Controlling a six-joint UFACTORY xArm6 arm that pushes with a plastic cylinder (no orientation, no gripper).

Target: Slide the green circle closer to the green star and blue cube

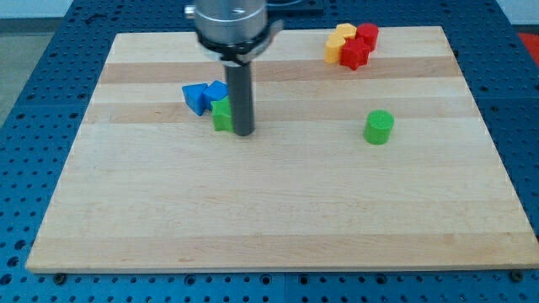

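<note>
While the green circle [379, 127] sits alone on the board's right half, it reads as a short bright-green cylinder with a flat round top, standing upright and touching nothing. It lies well apart from the cluster toward the view's left, where the green star [221, 115] rests just below the blue cube [218, 91], with a second blue block [195, 98] of unclear shape touching the cube on its left. My tip [243, 133] is down on the board right beside the green star, on its right side, and the dark rod hides the star's right edge. I have no jaws, only this rod, so nothing is clamped. Near the view's top right, two yellow blocks [338, 43] and two red blocks [360, 45] are bunched together, touching; their shapes are hard to make out. The surface is a pale wooden board [278, 210] with long planks running side to side. Around it shows a blue table [34, 76] dotted with rows of small holes
</note>
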